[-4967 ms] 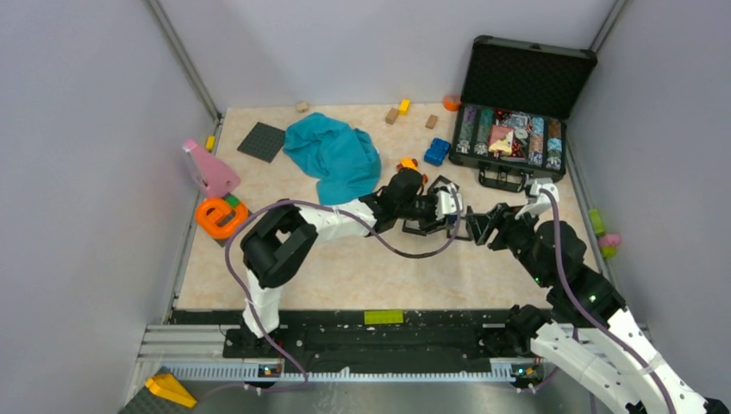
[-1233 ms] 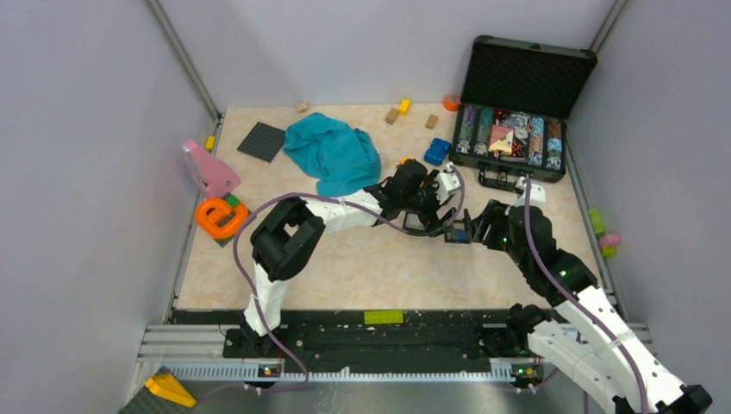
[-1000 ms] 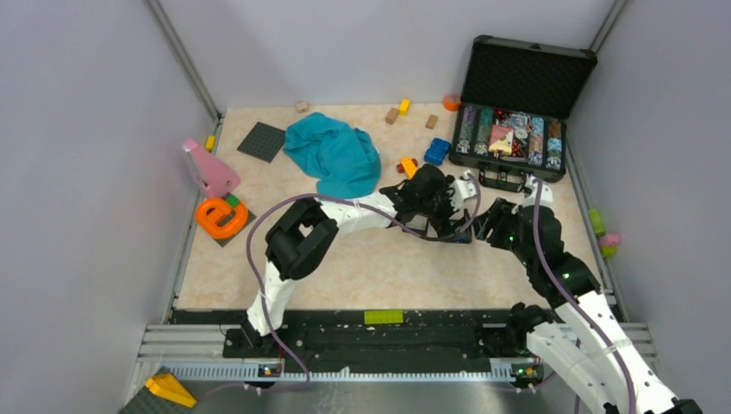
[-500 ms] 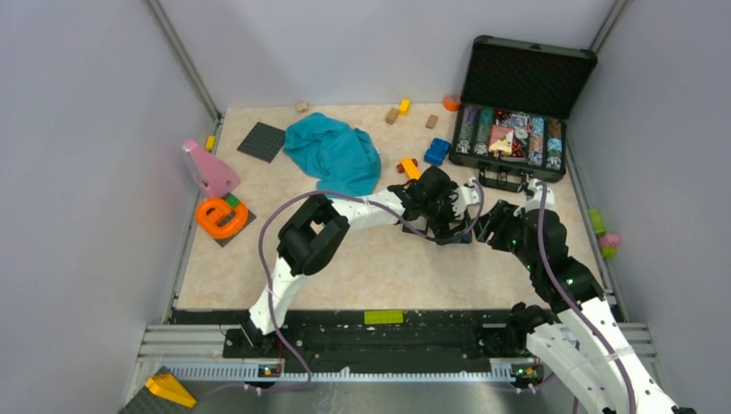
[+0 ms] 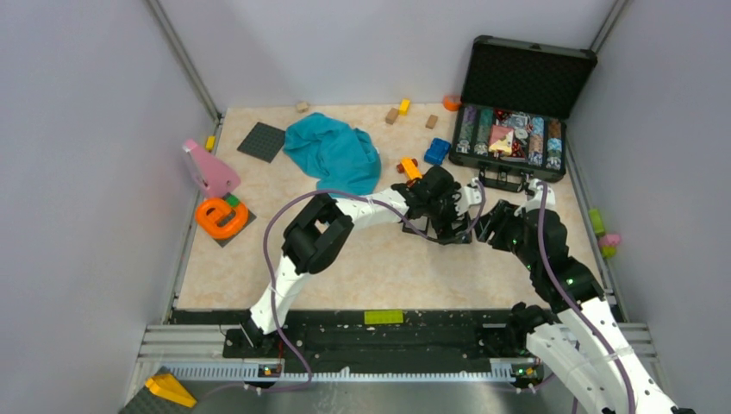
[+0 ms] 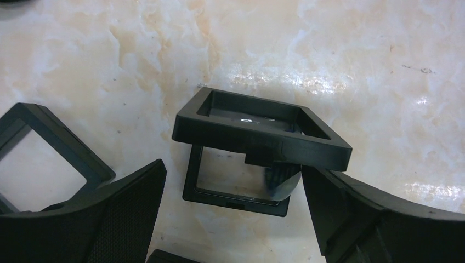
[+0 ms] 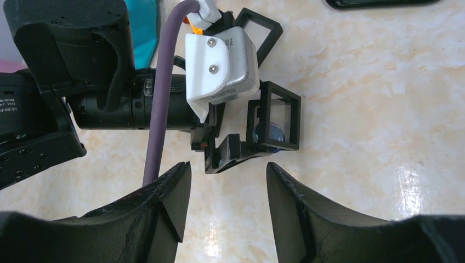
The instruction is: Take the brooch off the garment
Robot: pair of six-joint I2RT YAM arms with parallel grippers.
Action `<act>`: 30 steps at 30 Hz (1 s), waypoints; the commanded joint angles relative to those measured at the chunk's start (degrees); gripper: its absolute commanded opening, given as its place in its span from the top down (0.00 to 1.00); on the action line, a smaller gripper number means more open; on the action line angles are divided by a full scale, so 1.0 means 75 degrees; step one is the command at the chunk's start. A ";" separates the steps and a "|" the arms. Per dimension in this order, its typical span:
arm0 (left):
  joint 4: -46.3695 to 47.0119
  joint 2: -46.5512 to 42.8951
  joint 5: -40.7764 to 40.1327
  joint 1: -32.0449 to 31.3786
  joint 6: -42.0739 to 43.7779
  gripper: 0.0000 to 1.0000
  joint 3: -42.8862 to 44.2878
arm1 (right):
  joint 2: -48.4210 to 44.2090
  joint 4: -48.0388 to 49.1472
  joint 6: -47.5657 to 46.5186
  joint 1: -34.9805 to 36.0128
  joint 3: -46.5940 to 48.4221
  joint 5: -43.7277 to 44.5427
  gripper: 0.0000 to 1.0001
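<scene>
Though the brooch (image 7: 271,134) looks round, the garment (image 5: 336,155) runs far-left to near-right.

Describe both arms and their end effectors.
The left arm and right arm have white links and black joints, each trailed by a purple cable. A white two-screw bracket caps the left wrist. The left end effector and right end effector each have two black textured fingers.

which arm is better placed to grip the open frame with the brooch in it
Left, likely. The left gripper is open and straddles the frame, a finger on each side. The right gripper, also open, only nears one edge.
</scene>
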 commanded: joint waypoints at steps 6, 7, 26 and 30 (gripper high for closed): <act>-0.0282 0.0166 0.0157 -0.0050 0.0190 0.05 0.0362 | -0.0071 0.0295 -0.0059 -0.0091 0.0305 -0.0313 0.45; -0.0272 0.0150 0.0166 -0.0047 0.0179 0.05 0.0364 | -0.0071 0.0296 -0.0067 -0.0094 0.0305 -0.0315 0.45; 0.0577 -0.0361 0.0448 0.0047 -0.0420 0.09 0.0025 | -0.0071 0.0269 -0.0100 -0.0124 0.0282 -0.0405 0.46; 0.0904 -0.0827 0.0587 0.0212 -0.0699 0.11 -0.0515 | -0.0157 0.0190 -0.0140 -0.0116 0.0283 -0.0290 0.46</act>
